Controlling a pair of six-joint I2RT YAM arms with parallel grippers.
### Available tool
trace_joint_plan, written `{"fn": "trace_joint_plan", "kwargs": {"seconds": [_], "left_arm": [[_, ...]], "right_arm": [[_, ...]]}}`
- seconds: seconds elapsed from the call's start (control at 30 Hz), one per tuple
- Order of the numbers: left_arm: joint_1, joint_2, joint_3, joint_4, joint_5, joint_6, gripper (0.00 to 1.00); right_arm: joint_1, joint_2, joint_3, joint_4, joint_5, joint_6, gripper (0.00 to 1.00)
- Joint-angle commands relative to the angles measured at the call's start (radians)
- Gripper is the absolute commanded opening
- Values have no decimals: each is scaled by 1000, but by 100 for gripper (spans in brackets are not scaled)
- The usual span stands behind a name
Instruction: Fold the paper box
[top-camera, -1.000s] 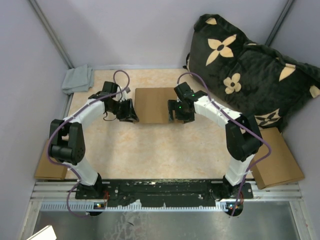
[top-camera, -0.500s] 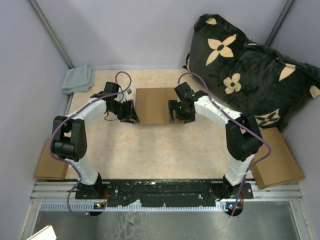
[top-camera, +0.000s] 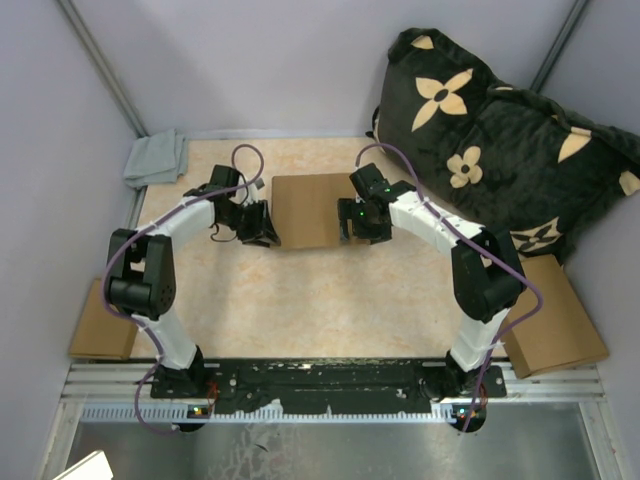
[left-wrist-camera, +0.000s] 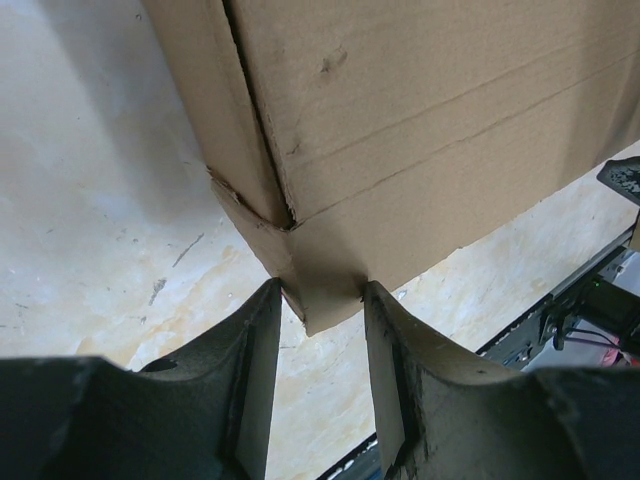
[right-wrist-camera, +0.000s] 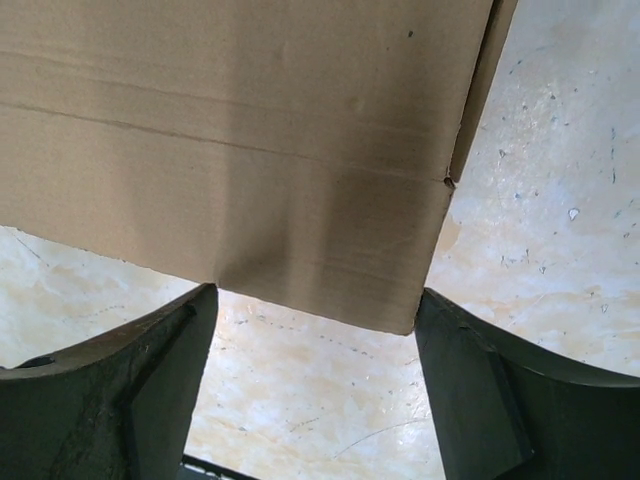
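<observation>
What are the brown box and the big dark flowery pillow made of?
The paper box looks like plain brown cardboard, matte, with pressed crease lines and a fibrous frayed corner. The pillow seems soft plush fabric: fuzzy dark surface, slumped shape, tan flower shapes.

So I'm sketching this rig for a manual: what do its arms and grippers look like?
Both the left arm and the right arm have white shells between bulky black joints. A purple cable loops along each. Small green lights show near the right wrist. The left gripper and right gripper have matte black fingers with flat inner faces.
</observation>
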Motion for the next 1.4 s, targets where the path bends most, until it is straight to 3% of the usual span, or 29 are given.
{"fn": "trace_joint_plan", "kwargs": {"seconds": [0.0, 0.73, 0.93, 1.17, 1.37], "left_arm": [[-1, 27, 0, 31, 19, 4, 44], [-1, 109, 45, 49, -77, -6, 43], [-1, 74, 49, 32, -97, -7, 46], [-1, -71, 55, -76, -160, 15, 51], [1, -132, 35, -73, -200, 10, 53]], "right_arm": [[-4, -35, -7, 64, 5, -34, 79], [-20, 124, -45, 196, 55, -38, 77], [-21, 59, -39, 143, 33, -61, 78], [-21, -101, 103, -46, 33, -125, 82], [-24, -34, 318, -95, 50, -157, 84]]}}
